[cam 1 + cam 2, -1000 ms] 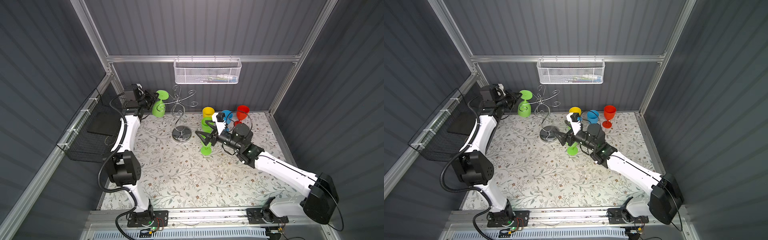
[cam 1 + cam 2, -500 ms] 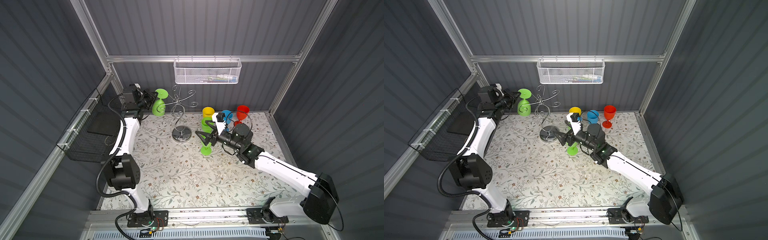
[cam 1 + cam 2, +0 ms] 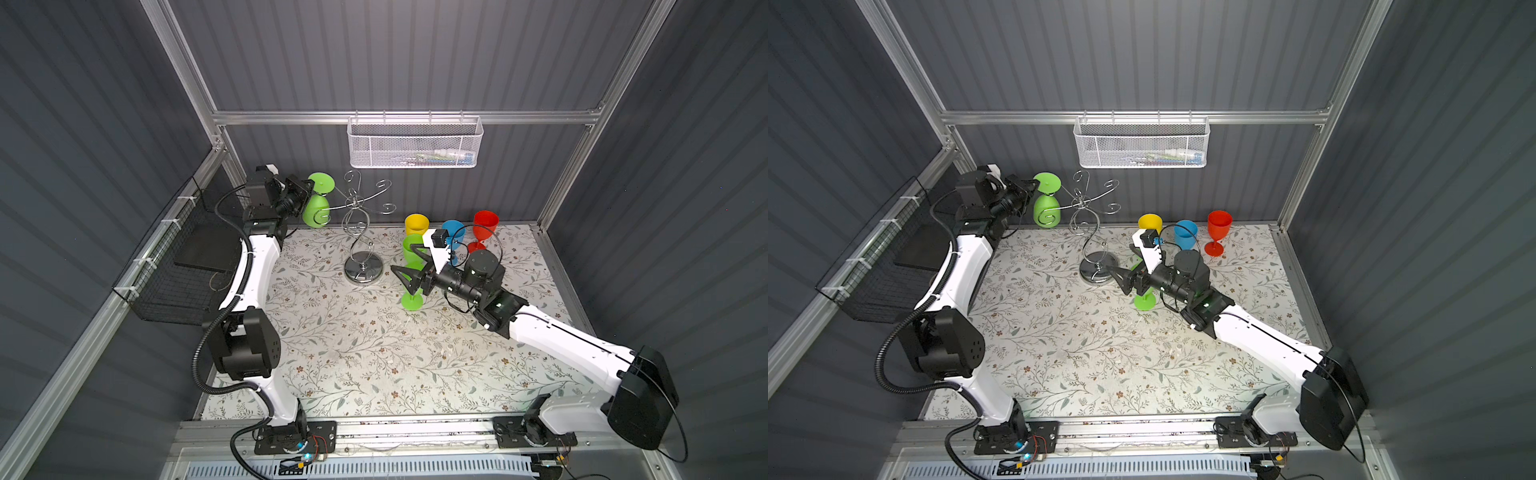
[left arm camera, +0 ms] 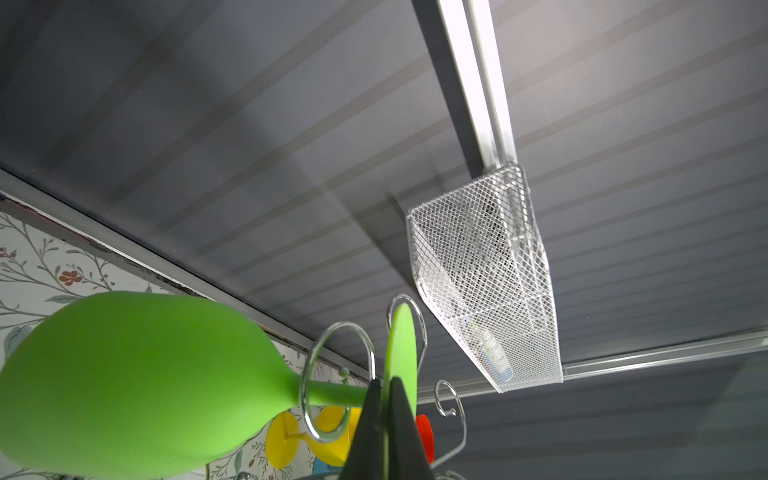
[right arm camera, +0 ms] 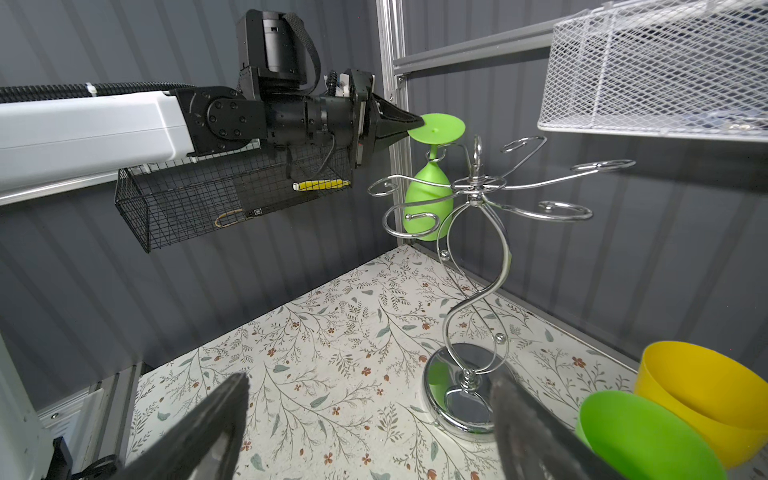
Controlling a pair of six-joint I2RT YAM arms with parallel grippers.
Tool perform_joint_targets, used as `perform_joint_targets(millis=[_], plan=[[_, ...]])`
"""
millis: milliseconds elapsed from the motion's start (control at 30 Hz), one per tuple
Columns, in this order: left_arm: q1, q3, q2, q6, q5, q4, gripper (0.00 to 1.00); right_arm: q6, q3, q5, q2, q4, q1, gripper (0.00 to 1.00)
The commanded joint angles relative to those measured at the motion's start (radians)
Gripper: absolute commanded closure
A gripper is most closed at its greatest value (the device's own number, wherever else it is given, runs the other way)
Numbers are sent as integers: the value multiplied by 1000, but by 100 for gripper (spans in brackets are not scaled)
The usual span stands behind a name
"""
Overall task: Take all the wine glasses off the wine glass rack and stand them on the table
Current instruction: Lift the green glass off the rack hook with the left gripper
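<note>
High in the upper left of both top views: lime-green plastic wine glass (image 3: 316,210), upside down, stem threaded through one curled arm of the shiny chrome wire rack (image 3: 363,270), round foot uppermost. Left pincer (image 5: 417,123) clamped flat on the rim of that foot, only the thin edge between its fingers. Right pincer (image 3: 402,258) spread wide and empty at centre frame, well above the flowered bench (image 3: 353,353), higher than a second green glass (image 3: 412,302) standing there, near the rack's mirror base and apparently apart from it. Likely trouble: a pull off the line of the curl's gap, dragging the stem against the wire and tipping the unheld rack. Or the slick foot slipping out of so shallow a pinch, dropping the glass back into the curl or down onto the bench.
</note>
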Motion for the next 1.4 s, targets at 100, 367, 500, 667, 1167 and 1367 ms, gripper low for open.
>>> perform_joint_targets(millis=[100, 367, 500, 667, 1167, 1367], plan=[[4, 62, 46, -34, -19, 70, 100, -29, -10, 3, -26, 8, 4, 9], [0, 114, 118, -89, 51, 118, 100, -42, -6, -1, -28, -6, 4, 9], [-7, 120, 127, -92, 91, 117, 100, -42, -6, -2, -27, -7, 4, 9], [-16, 110, 118, -84, 136, 116, 100, -36, -7, -6, -29, -10, 4, 9], [-16, -42, -10, -65, 185, 122, 100, -31, -25, 6, -67, -36, 6, 9], [-15, -94, -62, -48, 181, 108, 100, -29, -41, 14, -78, -40, 5, 9]])
